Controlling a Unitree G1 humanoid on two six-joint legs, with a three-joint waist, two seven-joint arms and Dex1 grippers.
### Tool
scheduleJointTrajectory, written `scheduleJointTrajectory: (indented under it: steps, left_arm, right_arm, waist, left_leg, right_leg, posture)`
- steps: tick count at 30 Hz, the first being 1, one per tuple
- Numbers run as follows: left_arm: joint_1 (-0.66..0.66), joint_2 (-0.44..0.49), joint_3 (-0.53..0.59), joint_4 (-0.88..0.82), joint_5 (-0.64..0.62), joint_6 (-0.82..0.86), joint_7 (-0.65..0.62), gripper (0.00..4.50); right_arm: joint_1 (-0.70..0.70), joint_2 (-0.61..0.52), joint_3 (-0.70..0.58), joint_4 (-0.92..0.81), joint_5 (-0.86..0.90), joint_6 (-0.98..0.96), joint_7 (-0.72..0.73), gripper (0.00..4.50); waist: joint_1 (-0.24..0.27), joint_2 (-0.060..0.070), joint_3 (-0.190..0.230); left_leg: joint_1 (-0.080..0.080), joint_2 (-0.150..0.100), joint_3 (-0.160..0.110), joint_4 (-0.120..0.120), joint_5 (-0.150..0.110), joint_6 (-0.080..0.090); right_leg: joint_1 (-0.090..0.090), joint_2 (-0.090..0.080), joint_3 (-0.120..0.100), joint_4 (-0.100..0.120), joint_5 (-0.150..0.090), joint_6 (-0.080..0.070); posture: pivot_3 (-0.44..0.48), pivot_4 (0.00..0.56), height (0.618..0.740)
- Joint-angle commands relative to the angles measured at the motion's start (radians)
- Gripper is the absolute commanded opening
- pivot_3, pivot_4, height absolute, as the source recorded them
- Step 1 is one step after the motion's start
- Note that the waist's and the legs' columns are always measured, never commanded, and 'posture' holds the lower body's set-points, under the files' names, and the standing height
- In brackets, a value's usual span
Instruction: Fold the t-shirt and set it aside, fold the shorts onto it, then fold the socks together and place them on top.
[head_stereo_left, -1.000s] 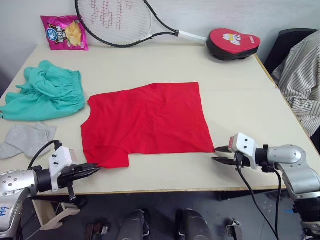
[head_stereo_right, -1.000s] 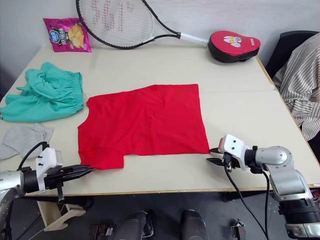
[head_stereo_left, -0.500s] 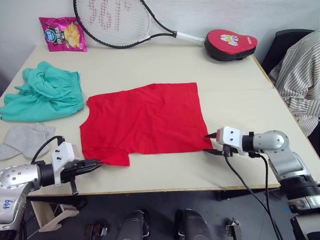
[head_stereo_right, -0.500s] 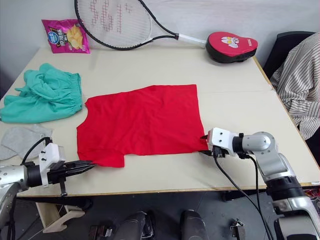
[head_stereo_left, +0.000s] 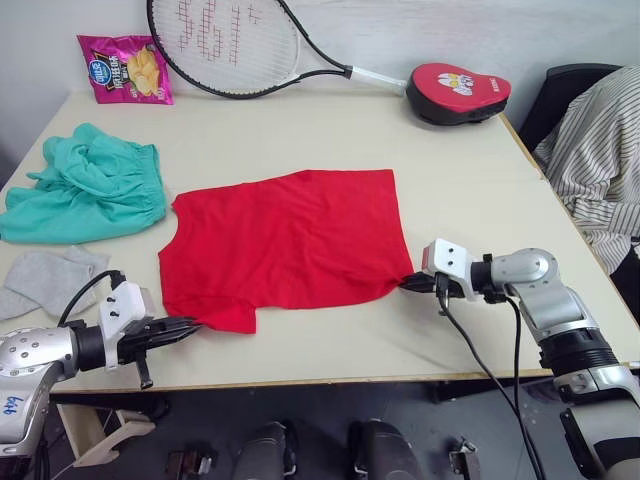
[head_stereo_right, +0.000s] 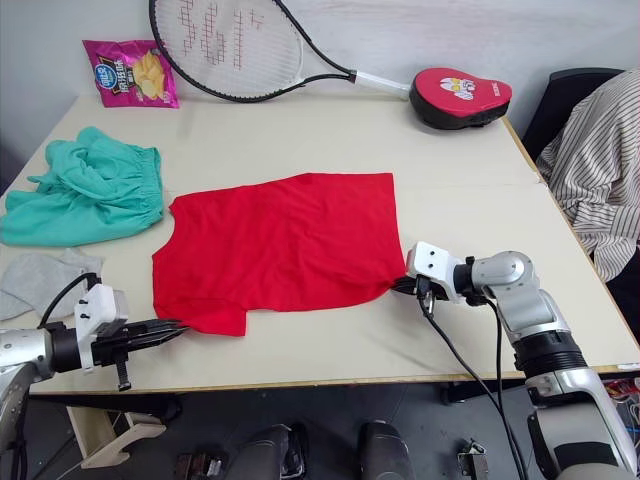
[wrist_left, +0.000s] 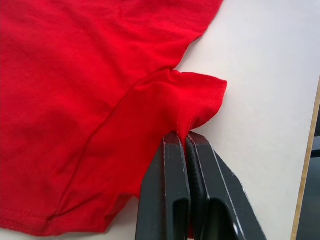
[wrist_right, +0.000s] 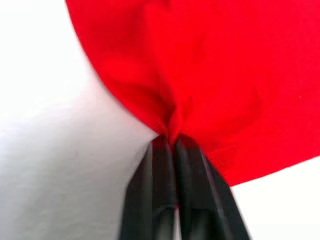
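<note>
Your right gripper (head_stereo_right: 400, 288) has closed in and now pinches the t-shirt (head_stereo_left: 290, 240) hem; left gripper (wrist_left: 187, 145) clamps the sleeve, so lift and fold

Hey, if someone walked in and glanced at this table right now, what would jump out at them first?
The bright red t-shirt spread flat mid-table, with the left gripper pinching its near sleeve and the right gripper pinching its near hem corner. Next, the teal shorts bunched at the table's left edge, with the grey socks just in front of them.
</note>
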Motion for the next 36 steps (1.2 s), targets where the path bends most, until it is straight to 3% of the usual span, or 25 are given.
scheduleJointTrajectory:
  steps: [1,7,10,15,18,22,25,26,28,30,33,36]
  left_arm:
    - [0.015,0.019,0.035,-0.005,0.001,-0.015,-0.001,0.00]
    - [0.124,0.035,0.142,-0.055,-0.087,0.046,-0.066,0.00]
    - [0.282,0.069,0.236,-0.098,-0.147,0.134,-0.166,0.00]
    - [0.440,0.099,0.290,-0.152,-0.164,0.204,-0.242,0.00]
    - [0.441,0.103,0.281,-0.170,-0.175,0.237,-0.236,0.00]
    - [0.336,0.108,0.247,-0.164,-0.199,0.267,-0.207,0.00]
    - [0.056,0.115,0.221,-0.130,-0.301,0.356,-0.104,0.00]
    - [-0.123,0.109,0.182,-0.059,-0.278,0.331,-0.042,0.00]
    - [-0.390,0.117,0.090,0.087,-0.163,0.244,0.042,0.00]
    - [-0.721,0.097,-0.028,0.353,0.027,0.039,0.163,0.00]
    - [-1.205,0.029,-0.115,0.792,0.188,-0.240,0.348,0.00]
    - [-1.527,-0.013,-0.122,1.086,0.230,-0.440,0.425,0.00]
  right_arm:
    - [0.044,-0.019,0.014,-0.024,0.017,0.031,0.055,0.03]
    - [0.146,-0.148,-0.037,-0.178,0.099,0.078,0.175,0.03]
    - [0.292,-0.281,-0.088,-0.322,0.164,0.147,0.244,0.03]
    - [0.450,-0.390,-0.136,-0.479,0.244,0.262,0.261,0.03]
    - [0.497,-0.411,-0.151,-0.532,0.277,0.304,0.261,0.03]
    - [0.484,-0.400,-0.157,-0.537,0.297,0.312,0.242,0.03]
    - [0.302,-0.366,-0.181,-0.465,0.370,0.402,0.234,0.03]
    - [0.163,-0.330,-0.202,-0.378,0.392,0.410,0.214,0.03]
    - [-0.069,-0.270,-0.227,-0.218,0.414,0.437,0.170,0.03]
    - [-0.338,-0.217,-0.232,0.002,0.373,0.408,0.110,0.03]
    - [-0.673,-0.125,-0.245,0.383,0.243,0.149,-0.130,0.03]
    - [-0.875,-0.091,-0.262,0.643,0.145,-0.117,-0.381,0.03]
  waist:
    - [0.003,0.001,0.000]
    - [0.010,0.003,0.002]
    - [0.015,0.005,0.003]
    - [0.014,0.005,0.004]
    - [0.013,0.007,0.005]
    - [0.012,0.010,0.006]
    - [0.013,0.014,0.009]
    - [0.012,0.016,0.011]
    - [0.011,0.017,0.017]
    - [0.011,0.017,0.019]
    - [0.011,0.010,0.022]
    - [0.008,0.006,0.024]
  left_leg:
    - [0.000,0.000,0.000,-0.001,0.000,0.000]
    - [-0.001,0.000,0.000,-0.005,-0.002,-0.001]
    - [-0.002,0.000,-0.001,-0.004,-0.004,0.000]
    - [-0.003,0.000,-0.001,-0.003,-0.009,0.002]
    - [-0.003,0.000,-0.001,-0.003,-0.011,0.006]
    - [-0.002,0.001,-0.001,-0.003,-0.011,0.006]
    - [-0.002,0.001,-0.001,-0.002,-0.009,0.004]
    - [-0.002,0.001,-0.002,-0.002,-0.007,0.003]
    - [-0.001,0.001,-0.002,-0.001,-0.003,0.000]
    - [-0.009,0.000,-0.001,-0.001,0.003,-0.002]
    - [-0.019,0.000,0.002,0.001,0.012,0.006]
    - [-0.027,0.000,0.002,0.003,0.015,0.007]
  right_leg:
    - [0.000,0.000,0.000,0.000,0.000,0.000]
    - [-0.001,0.000,-0.002,-0.002,-0.002,-0.003]
    - [-0.001,0.000,-0.004,-0.004,-0.002,-0.004]
    - [0.002,0.000,-0.005,-0.013,-0.003,-0.003]
    - [0.001,0.000,-0.004,-0.012,-0.002,-0.002]
    - [-0.001,0.000,-0.003,-0.011,-0.003,-0.005]
    - [-0.001,0.000,-0.003,-0.009,-0.003,-0.005]
    - [-0.001,0.000,-0.003,-0.008,-0.001,-0.004]
    - [-0.001,0.000,-0.004,-0.007,0.002,-0.003]
    - [-0.007,0.002,-0.004,-0.006,0.007,-0.002]
    - [-0.018,0.006,-0.008,0.005,0.007,-0.002]
    - [-0.024,0.006,-0.022,0.007,0.007,-0.001]
  posture:
    - [0.000,0.150,0.740]
    - [0.000,0.150,0.740]
    - [0.000,0.150,0.740]
    - [0.000,0.150,0.740]
    - [0.000,0.150,0.740]
    - [0.000,0.150,0.740]
    - [0.000,0.150,0.740]
    - [0.000,0.150,0.740]
    - [0.000,0.150,0.740]
    - [0.000,0.150,0.740]
    - [0.000,0.150,0.740]
    - [0.000,0.150,0.740]
